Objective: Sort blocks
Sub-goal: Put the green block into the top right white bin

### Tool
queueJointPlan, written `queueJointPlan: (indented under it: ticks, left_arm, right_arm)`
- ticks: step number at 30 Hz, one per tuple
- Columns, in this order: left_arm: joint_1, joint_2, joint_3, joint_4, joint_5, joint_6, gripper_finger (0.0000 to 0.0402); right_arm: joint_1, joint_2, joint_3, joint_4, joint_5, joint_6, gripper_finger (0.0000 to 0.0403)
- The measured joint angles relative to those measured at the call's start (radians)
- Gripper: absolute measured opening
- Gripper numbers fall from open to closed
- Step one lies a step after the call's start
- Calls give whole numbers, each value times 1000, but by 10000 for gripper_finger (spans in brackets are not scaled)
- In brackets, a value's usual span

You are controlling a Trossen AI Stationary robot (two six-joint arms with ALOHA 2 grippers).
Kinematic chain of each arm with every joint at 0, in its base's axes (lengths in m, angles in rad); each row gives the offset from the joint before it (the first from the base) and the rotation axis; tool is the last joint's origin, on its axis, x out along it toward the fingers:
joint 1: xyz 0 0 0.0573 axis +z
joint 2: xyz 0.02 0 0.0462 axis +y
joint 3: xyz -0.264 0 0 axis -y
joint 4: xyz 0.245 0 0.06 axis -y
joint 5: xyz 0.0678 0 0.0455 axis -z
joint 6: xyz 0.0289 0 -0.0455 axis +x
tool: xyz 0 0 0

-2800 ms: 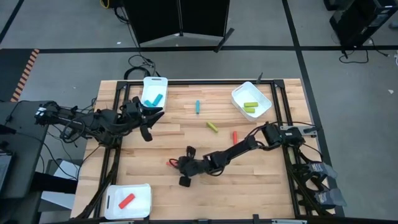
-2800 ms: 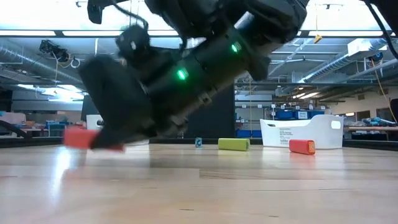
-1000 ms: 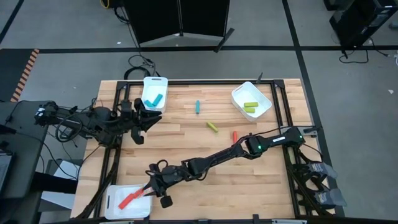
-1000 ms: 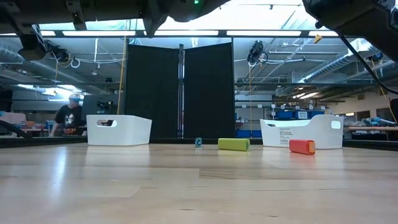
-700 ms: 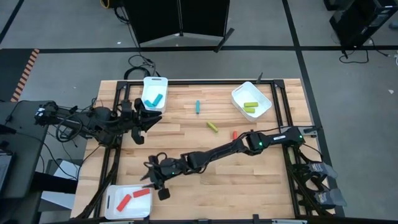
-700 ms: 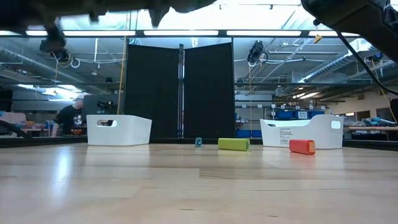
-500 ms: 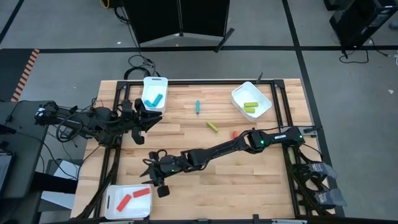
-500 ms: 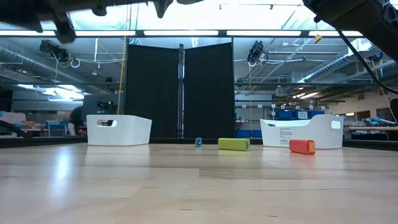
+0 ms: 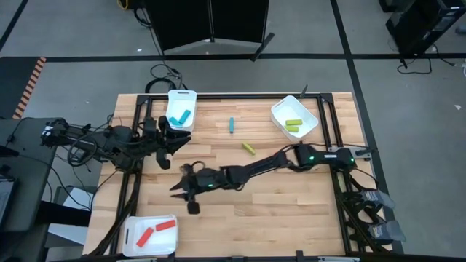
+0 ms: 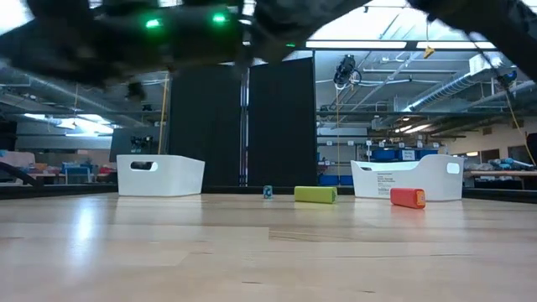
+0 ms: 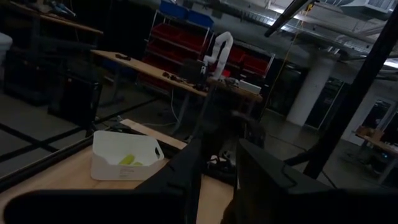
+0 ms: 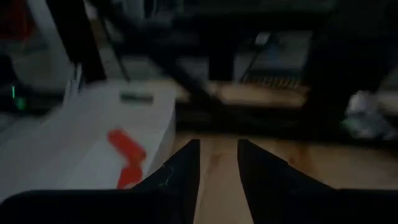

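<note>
nearest the front edge of the table (image 9: 291,211): white tray (image 9: 169,219) at the front-left corner, holding two red blocks (image 9: 156,231), one beside the other, both lying flat.

just behind that tray, toward table centre: right gripper (image 9: 181,191), arm stretched low across the boards from the right side. fingers parted by a narrow gap in the right wrist view, nothing held between them. same tray and its red blocks visible ahead of those fingers.

behind the right gripper, at the left edge of the table: left gripper (image 9: 177,137), waiting just in front of the rear-left tray (image 9: 172,95). fingers apart in the left wrist view, nothing in them.

mid-table, behind the right arm: yellow-green block (image 9: 249,148) loose on the wood; red block (image 10: 407,198) seen only in the low view, lying right of the yellow-green one. further back, teal-blue block (image 9: 231,126) loose on the wood.

rear of table: rear-left tray holding teal-blue blocks (image 9: 184,116); rear-right tray (image 9: 279,109) holding two yellow-green blocks (image 9: 293,124).
</note>
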Motion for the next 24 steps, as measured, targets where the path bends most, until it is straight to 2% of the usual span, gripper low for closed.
queueJointPlan:
  ticks: [6,14,19,24]
  left_arm:
    - [9,8,0,-12,-34,1,108]
    - [113,173,14,-2,-26,-25,108]
    - [225,340,87,-38,74,-99,108]
    - [359,505,205,-153,165,-177,108]
  right_arm:
    - [-21,-284,-518,341,146,-10,117]
    - [-22,-691,-1100,515,390,-13,117]
    - [-5,-939,-1359,581,529,-13,117]
    - [30,-1149,-1538,570,659,-13,117]
